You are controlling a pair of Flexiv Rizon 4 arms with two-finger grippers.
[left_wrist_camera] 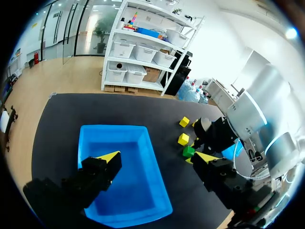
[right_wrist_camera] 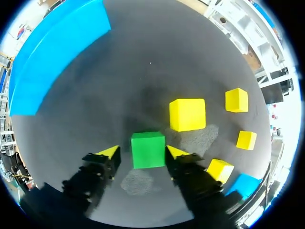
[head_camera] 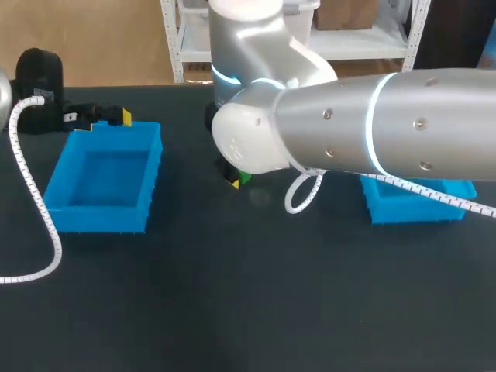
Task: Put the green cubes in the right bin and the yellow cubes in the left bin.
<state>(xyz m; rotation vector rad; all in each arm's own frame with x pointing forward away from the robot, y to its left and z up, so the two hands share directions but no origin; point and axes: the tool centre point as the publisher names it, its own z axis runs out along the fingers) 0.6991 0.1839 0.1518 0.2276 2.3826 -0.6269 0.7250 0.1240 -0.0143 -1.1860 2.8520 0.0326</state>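
1. The right claw (right_wrist_camera: 143, 152) is spread, its tips straddling the green cube (right_wrist_camera: 148, 150) on the table but not pinching it; it looks lined up for a grab.
2. A yellow cube (right_wrist_camera: 187, 114) sits just ahead, apart from the green one, which leaves room for the fingers.
3. The right bin (head_camera: 411, 209) lies well apart.
4. The left claw (left_wrist_camera: 157, 157) hangs released and empty above the left bin (head_camera: 105, 211), likely to keep clear.

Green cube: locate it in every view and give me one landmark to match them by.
Head view: green cube peeks out under the right arm, mid-table.
Right wrist view: green cube sits between the fingers of the open right gripper.
Left wrist view: green cube lies beyond the left bin.
Shared landmark: the right gripper's yellow tips beside the cube.
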